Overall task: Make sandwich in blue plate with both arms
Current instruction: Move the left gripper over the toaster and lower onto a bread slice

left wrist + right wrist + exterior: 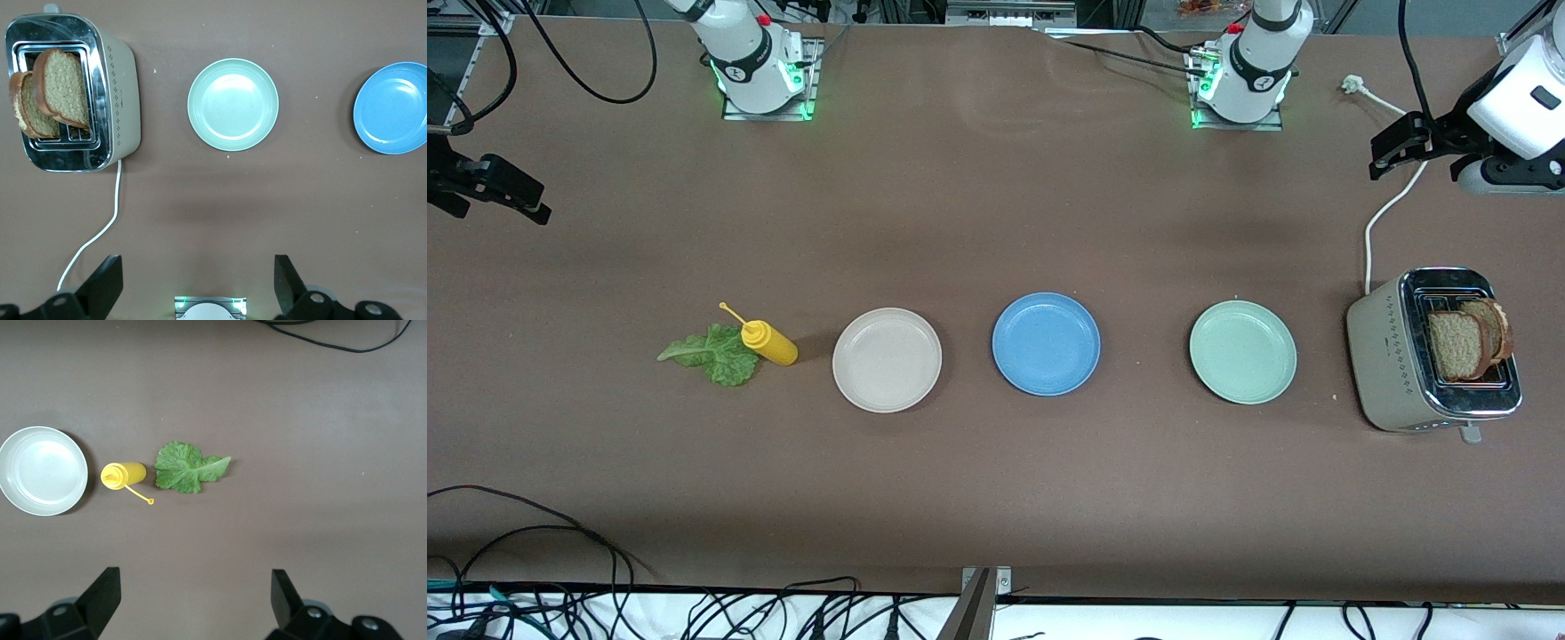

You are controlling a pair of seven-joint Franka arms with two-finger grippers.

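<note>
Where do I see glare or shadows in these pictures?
Front view: green glow at both arm bases, shine on the toaster's metal top. Left wrist view: soft sheen on the green plate and blue plate. Right wrist view: the white plate throws a dark shadow along one edge.

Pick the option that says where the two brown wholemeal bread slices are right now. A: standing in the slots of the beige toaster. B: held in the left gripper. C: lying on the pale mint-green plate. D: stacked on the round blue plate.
A: both brown wholemeal bread slices stand upright in the slots of the beige toaster, while the round blue plate holds nothing yet.
</note>
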